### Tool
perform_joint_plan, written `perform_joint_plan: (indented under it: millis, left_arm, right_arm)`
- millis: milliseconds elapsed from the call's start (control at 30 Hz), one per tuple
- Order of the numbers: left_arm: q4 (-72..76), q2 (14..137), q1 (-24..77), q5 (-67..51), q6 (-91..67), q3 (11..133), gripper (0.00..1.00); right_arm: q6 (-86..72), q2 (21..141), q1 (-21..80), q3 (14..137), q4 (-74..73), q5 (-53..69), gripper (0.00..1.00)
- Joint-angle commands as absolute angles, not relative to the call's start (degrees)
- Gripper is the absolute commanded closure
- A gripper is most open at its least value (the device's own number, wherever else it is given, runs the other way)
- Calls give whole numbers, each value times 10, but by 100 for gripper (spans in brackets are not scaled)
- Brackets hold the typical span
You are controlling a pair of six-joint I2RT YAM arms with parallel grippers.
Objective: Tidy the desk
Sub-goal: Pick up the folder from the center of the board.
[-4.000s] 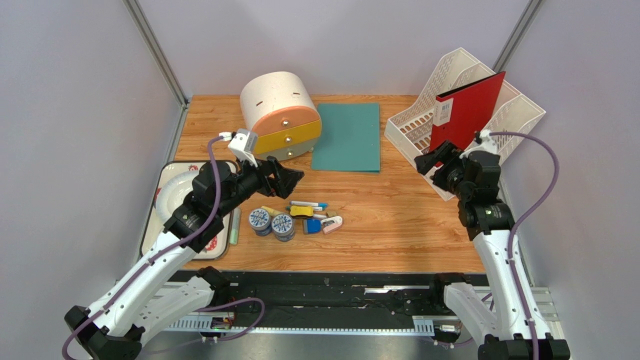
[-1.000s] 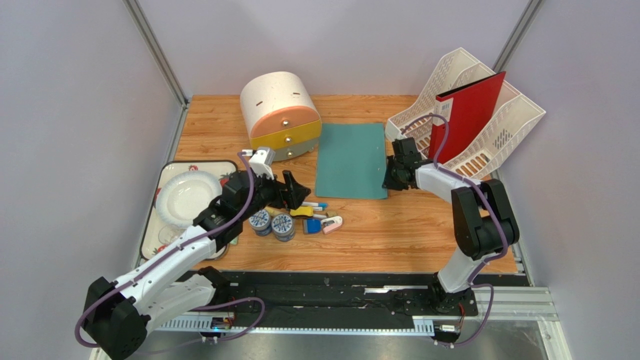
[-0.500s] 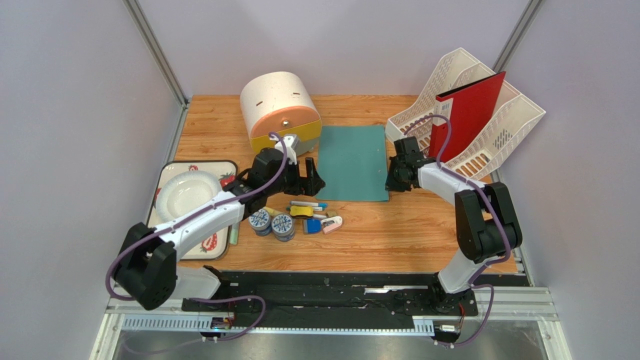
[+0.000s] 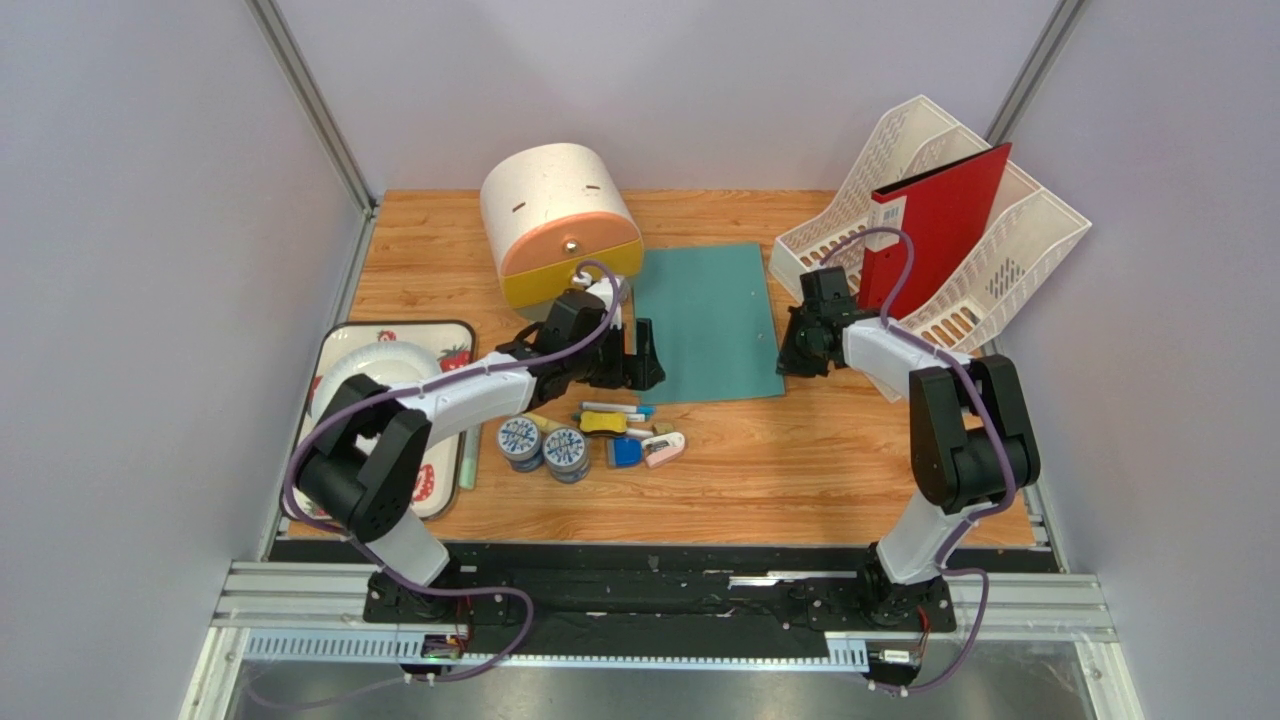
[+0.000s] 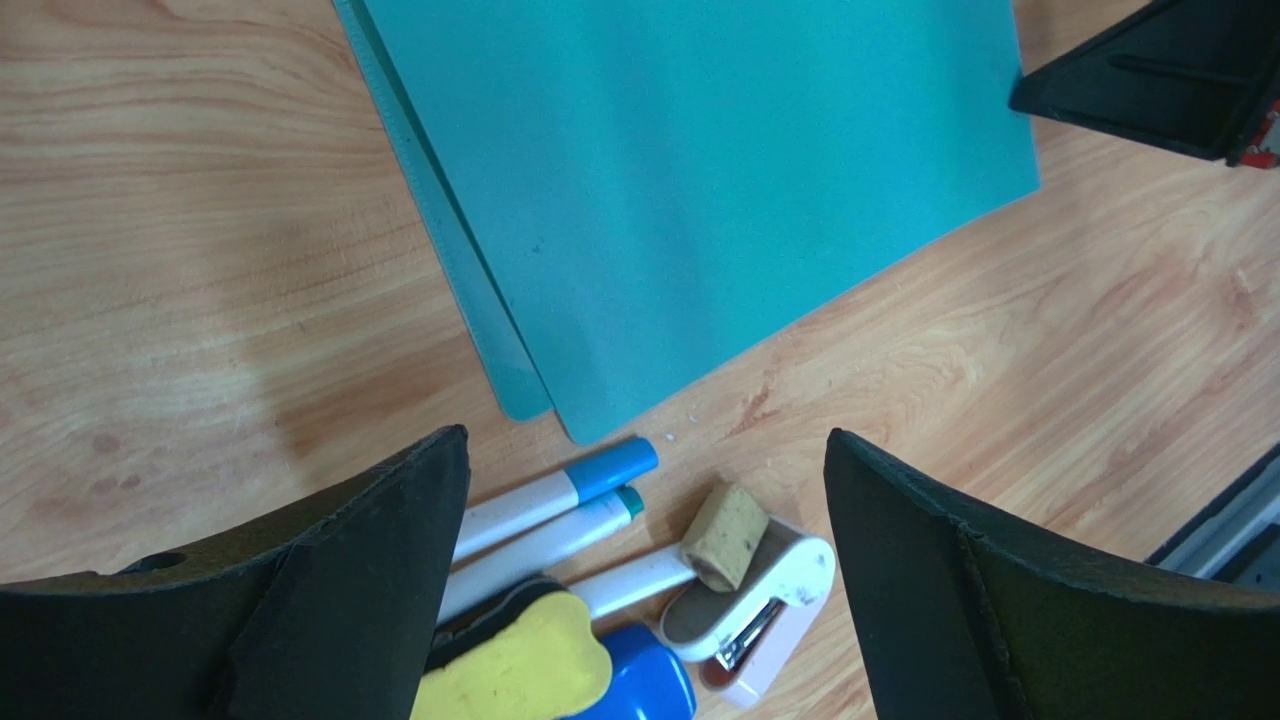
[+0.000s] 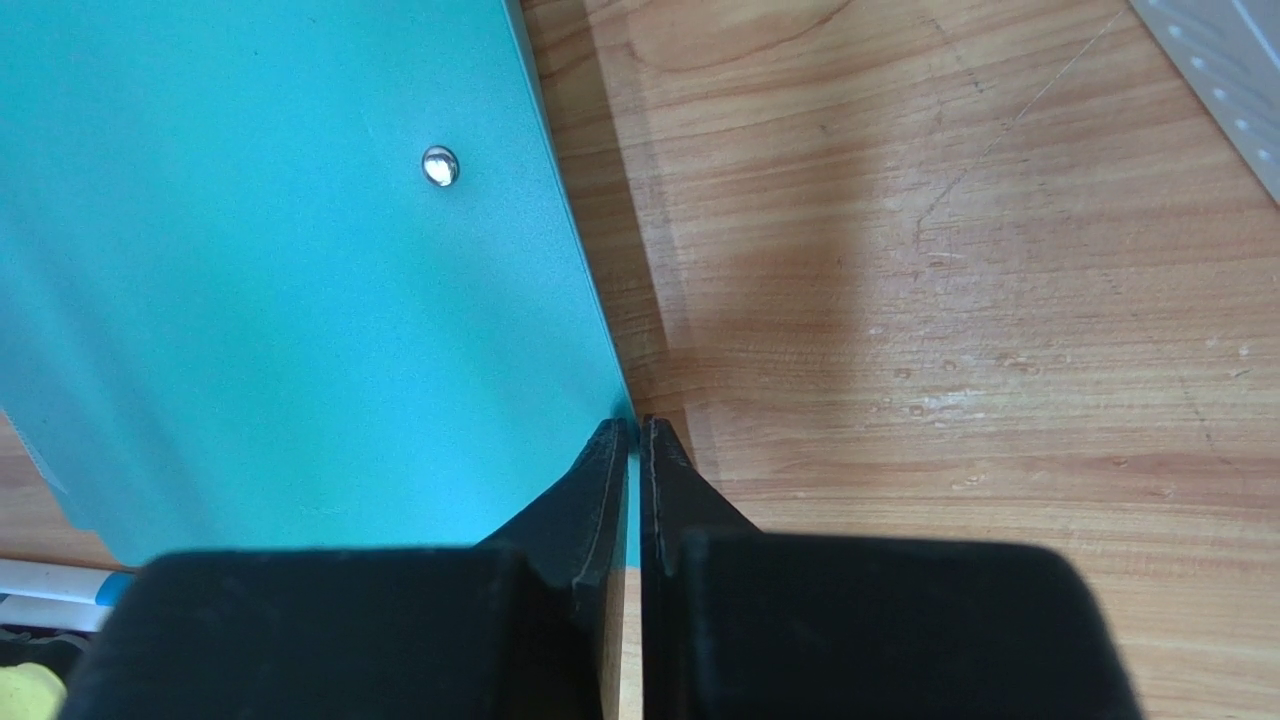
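Note:
The desk [image 4: 781, 465] is a wood-grain top. A teal folder [image 4: 714, 315] lies flat on it, just right of the middle. My right gripper [image 4: 784, 360] is shut on the folder's [image 6: 271, 270] right edge near its front corner; in the right wrist view a sliver of teal shows between the closed fingertips [image 6: 616, 450]. My left gripper [image 4: 637, 365] hangs open over the folder's [image 5: 706, 180] near-left corner and a pile of small stationery, holding nothing. Between its fingers [image 5: 376, 570] lie two white markers [image 5: 556, 495], a cork [image 5: 724, 533], a pink-and-white stapler [image 5: 759, 600] and a yellow board eraser [image 5: 511, 668].
A round cream box with orange and yellow drawers [image 4: 559, 210] stands at the back left. A white file rack [image 4: 1022, 240] holding a red folder [image 4: 939, 225] leans at the back right. A strawberry-print tray [image 4: 451, 333] with a white plate [image 4: 361, 393] sits left. Two lidded tubs stand beside the stationery.
My left arm swung right to the folder's near-left corner, its jaws still wide. My right gripper closed fully on the folder's right edge, and the folder slid slightly to the right.

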State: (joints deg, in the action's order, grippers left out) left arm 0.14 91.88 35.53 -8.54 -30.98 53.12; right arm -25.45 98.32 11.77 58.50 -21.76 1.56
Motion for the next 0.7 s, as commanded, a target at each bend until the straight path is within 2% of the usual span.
perform_joint_plan:
  millis: [0,367,667]
  left_arm:
    - [18,947,356,-81,-310,575,4]
    - [6,1023,339,-75,-318,628,4]
    - [36,1056,327,-115,-329,638,5]
  right_arm:
    - [-250,1021,111,570,-236,-9,97]
    - [-245,1026,100,573,-240,9,97]
    - [-242,1030,98,577,-243,11,96]
